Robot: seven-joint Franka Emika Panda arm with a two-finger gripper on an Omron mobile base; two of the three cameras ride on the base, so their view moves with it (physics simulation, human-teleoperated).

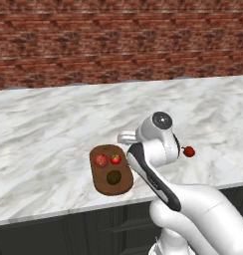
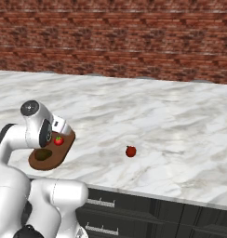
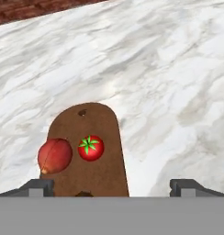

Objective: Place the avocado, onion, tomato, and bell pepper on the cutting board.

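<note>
The avocado (image 1: 113,178), onion (image 1: 101,160) and tomato (image 1: 115,159) are found placed on the cutting board (image 1: 124,187), the bell pepper (image 2: 130,151) is left on the counter (image 2: 180,125) well apart, and the gripper (image 3: 111,186) is held wide and empty.

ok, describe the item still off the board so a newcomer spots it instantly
Start at the marble counter, then find the brown cutting board near its front edge. The bell pepper sits alone on bare marble to the board's right: small, glossy red, the one item not on wood.
</note>
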